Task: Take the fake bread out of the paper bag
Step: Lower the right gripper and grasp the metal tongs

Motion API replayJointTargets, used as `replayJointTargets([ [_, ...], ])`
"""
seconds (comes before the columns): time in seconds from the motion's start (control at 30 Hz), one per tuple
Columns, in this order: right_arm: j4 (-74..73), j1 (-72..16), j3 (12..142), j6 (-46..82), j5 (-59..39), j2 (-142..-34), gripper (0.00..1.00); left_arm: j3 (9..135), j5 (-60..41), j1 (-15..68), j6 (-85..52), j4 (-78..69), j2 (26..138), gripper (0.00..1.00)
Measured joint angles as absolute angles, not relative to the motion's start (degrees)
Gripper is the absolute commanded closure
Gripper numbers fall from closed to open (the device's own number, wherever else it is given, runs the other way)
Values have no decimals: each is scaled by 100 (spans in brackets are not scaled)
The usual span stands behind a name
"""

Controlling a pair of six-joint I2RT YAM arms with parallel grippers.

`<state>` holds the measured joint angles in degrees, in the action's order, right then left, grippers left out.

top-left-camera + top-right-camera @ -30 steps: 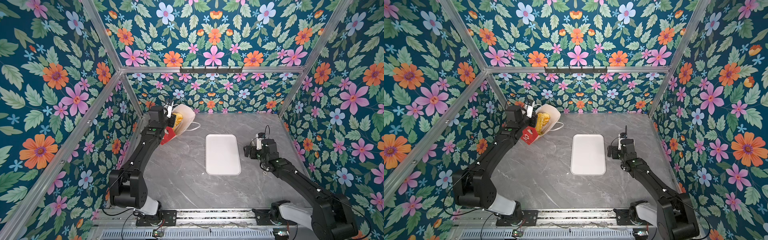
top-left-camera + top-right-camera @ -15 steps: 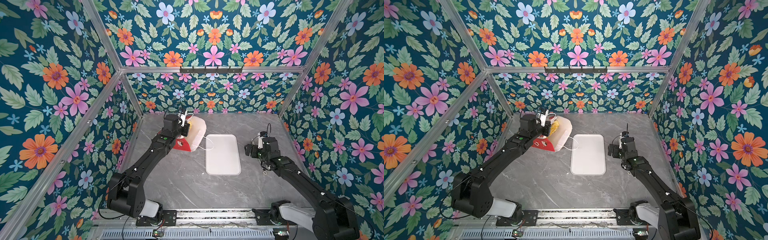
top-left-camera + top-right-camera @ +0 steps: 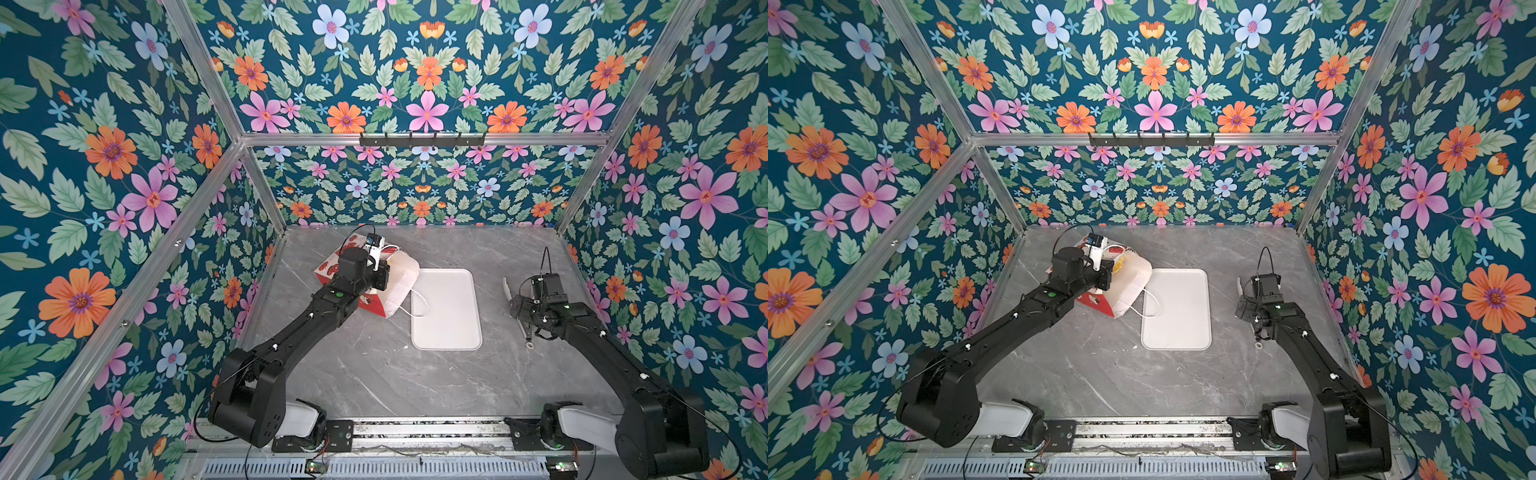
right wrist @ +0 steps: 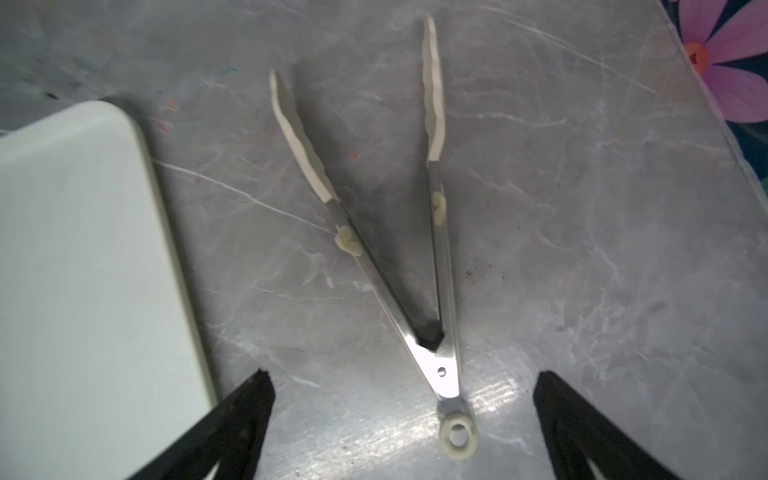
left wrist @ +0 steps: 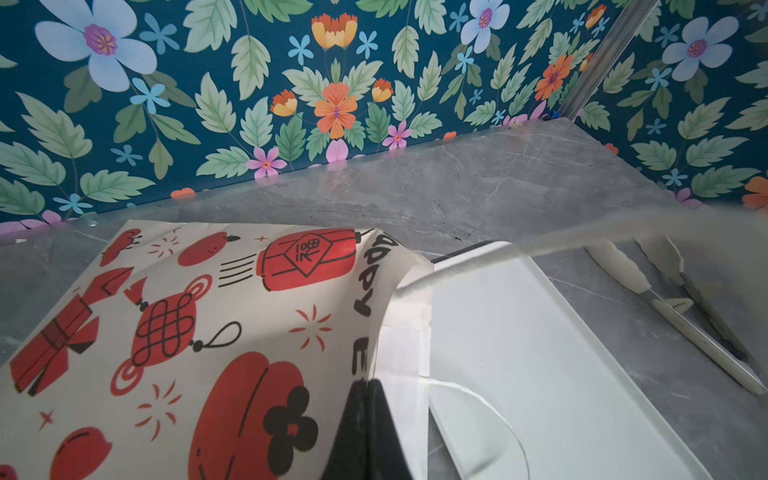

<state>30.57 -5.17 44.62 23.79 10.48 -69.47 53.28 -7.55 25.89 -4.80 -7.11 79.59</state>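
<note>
The paper bag (image 3: 400,286) (image 3: 1126,293), red-and-white printed with a white lining, is tipped over just left of the white tray, mouth toward it. My left gripper (image 5: 368,384) (image 3: 384,276) is shut on the bag's rim, whose printed outside (image 5: 208,324) fills the lower left of the left wrist view. A sliver of yellow fake bread (image 3: 1119,262) shows inside the mouth; the rest is hidden. A cord handle (image 3: 420,305) hangs over the tray's edge. My right gripper (image 4: 403,374) (image 3: 519,307) hangs open and empty over the table right of the tray.
The flat white tray (image 3: 446,328) (image 3: 1177,328) (image 5: 540,353) (image 4: 62,249) lies mid-table. Metal tongs (image 4: 436,249) (image 3: 506,287) with white tips lie spread open beneath my right gripper. Floral walls close in the back and both sides.
My left arm has carried the bag from the back left corner rightward to the tray's edge. The right gripper has moved a short way and stays open.
</note>
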Motion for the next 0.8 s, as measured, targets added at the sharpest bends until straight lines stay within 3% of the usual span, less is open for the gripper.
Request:
replayJointTargets([
  [0.8,3295,-283,5290,2226,537,-9373,4,4718,-1096,2591,-705,-1347,7813,100],
])
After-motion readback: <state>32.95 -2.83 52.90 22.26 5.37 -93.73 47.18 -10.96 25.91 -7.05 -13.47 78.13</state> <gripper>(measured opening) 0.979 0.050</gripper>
